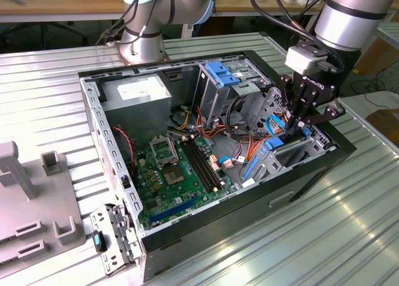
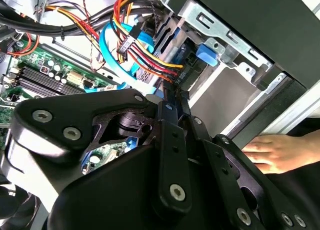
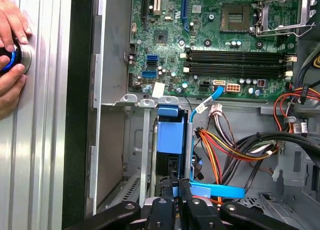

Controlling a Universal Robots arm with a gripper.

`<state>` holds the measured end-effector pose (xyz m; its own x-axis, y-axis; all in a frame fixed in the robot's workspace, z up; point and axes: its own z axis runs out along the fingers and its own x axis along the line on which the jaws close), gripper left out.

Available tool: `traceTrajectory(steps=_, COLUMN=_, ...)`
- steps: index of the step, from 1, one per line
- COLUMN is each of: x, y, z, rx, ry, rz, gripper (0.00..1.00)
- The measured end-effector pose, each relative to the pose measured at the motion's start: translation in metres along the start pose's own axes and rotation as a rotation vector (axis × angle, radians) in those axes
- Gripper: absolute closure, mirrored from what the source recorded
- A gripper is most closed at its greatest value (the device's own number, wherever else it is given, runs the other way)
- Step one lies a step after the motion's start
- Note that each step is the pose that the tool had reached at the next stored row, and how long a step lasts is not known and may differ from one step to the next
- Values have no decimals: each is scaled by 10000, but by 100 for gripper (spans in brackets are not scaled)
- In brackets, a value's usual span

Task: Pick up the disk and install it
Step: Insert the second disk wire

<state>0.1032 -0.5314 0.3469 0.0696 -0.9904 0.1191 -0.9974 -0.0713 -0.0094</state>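
The disk (image 3: 170, 135) stands edge-on in the lower drive bay of the open computer case (image 1: 93, 111). Its bright blue carrier frame points toward the motherboard, and its dark body runs back to my fingers. My gripper (image 3: 175, 184) is down inside the case at that bay, fingers close together and shut on the rear edge of the disk. In the exterior view my gripper (image 1: 294, 127) hangs over the bay at the case's right end, among the cables. In the second wrist view my gripper (image 2: 172, 95) points into the bay beside a blue tab (image 2: 207, 52).
Red, yellow and orange power wires (image 3: 235, 150) and a flat blue data cable (image 3: 217, 190) crowd the bay. The motherboard (image 1: 181, 167) covers part of the case floor. A grey drive cage with a blue latch (image 1: 221, 71) stands behind. A person's hand (image 3: 10, 59) rests on a blue knob outside the case. A grey fixture (image 1: 31, 217) lies at the exterior view's left.
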Motion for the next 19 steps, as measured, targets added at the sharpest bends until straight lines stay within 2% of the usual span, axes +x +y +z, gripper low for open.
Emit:
traceTrajectory(steps=2, x=3, y=0, z=0, rx=35, ry=-200, rz=-15, gripper=84)
traceTrajectory(steps=3, x=5, y=0, z=1, rx=45, ry=-240, rz=-16, gripper=84)
traceTrajectory(steps=12, x=59, y=4, z=7, rx=65, ry=-308, rz=-81, gripper=84)
traceTrajectory(steps=14, x=61, y=5, z=8, rx=75, ry=-393, rz=-100, gripper=84)
traceTrajectory(steps=16, x=61, y=5, z=9, rx=81, ry=-421, rz=-126, gripper=84)
traceTrajectory(steps=17, x=61, y=4, z=9, rx=95, ry=-428, rz=-146, gripper=84)
traceTrajectory(steps=19, x=65, y=7, z=11, rx=201, ry=-449, rz=-208, gripper=84)
